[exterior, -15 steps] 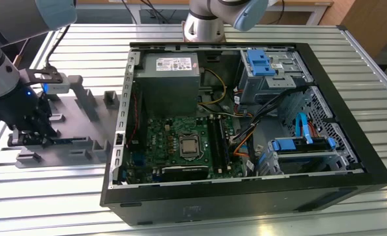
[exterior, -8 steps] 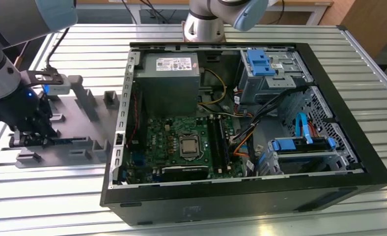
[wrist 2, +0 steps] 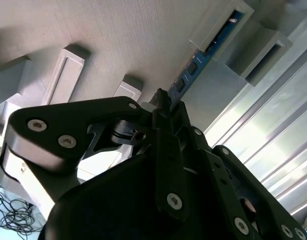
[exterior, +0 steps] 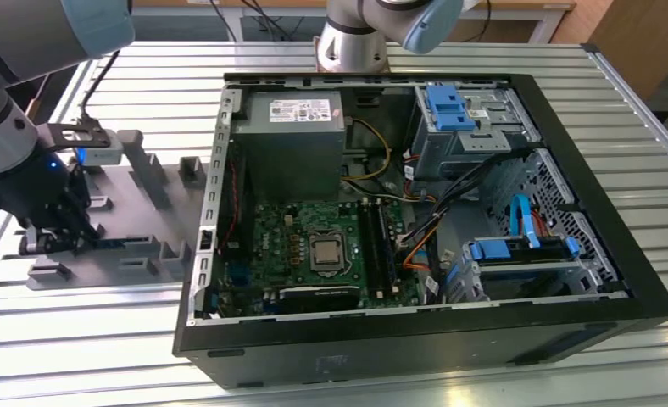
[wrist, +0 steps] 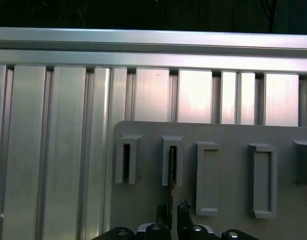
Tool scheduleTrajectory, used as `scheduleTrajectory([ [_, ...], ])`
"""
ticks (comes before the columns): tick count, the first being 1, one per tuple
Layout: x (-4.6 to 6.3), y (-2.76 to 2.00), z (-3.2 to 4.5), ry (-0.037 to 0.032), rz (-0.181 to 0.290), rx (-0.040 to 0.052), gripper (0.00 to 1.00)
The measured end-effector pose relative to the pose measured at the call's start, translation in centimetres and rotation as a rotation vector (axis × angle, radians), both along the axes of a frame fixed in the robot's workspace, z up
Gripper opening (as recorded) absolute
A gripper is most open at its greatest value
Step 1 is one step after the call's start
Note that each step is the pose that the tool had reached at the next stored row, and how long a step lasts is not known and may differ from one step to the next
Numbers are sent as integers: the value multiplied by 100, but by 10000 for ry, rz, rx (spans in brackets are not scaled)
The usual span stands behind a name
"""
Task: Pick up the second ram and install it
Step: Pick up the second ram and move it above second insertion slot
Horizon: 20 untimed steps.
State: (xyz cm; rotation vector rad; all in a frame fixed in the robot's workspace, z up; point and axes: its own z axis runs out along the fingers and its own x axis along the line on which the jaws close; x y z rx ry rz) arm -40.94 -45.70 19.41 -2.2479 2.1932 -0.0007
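Observation:
The second ram [wrist 2: 196, 67] is a narrow blue board with dark chips. It stands on edge in the slotted blocks of the grey tray [wrist 2: 118, 40]. In the first wrist view the ram [wrist: 171, 167] shows edge-on as a thin line running from a tray block down between the fingertips. My gripper [wrist 2: 167, 106] is shut on the middle of the stick, one black finger on each face. In the exterior view the gripper [exterior: 57, 237] reaches down onto the tray [exterior: 141, 220] at the exterior view's left, beside the open computer case.
The open black case [exterior: 425, 339] lies on the slatted metal table [exterior: 86, 339], with the green motherboard [exterior: 300, 229] and its dark memory slots [exterior: 376, 246] inside. A grey power supply [exterior: 289, 136], cables and blue drive brackets [exterior: 448, 106] crowd the case. Raised tray blocks [wrist: 262, 180] stand around the gripper [wrist: 172, 212].

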Motion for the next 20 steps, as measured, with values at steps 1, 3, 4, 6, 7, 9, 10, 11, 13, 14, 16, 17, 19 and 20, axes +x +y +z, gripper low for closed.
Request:
scheduleTrajectory([
  [1, 0, 0, -6, 1, 0, -1, 22],
  [3, 0, 0, -19, 2, 0, -1, 22],
  [4, 0, -1, -25, 2, 0, 0, 22],
  [6, 0, -1, -31, 4, 0, -2, 22],
  [7, 0, -1, -35, 4, -1, -1, 22],
  [9, 4, 0, -42, 2, 0, 0, 22],
  [10, 5, 0, -44, 3, 0, 0, 22],
  [11, 6, -1, -47, 4, 0, -1, 22],
  [13, 7, -1, -54, 3, 0, 0, 22],
  [14, 8, -1, -59, 2, 0, 0, 22],
  [16, 9, 0, -68, 3, 0, 0, 22],
  [17, 10, -1, -71, 4, 0, -1, 22],
  [19, 11, -1, -78, 4, 0, -1, 22],
  [20, 11, -1, -82, 3, 0, 0, 22],
])
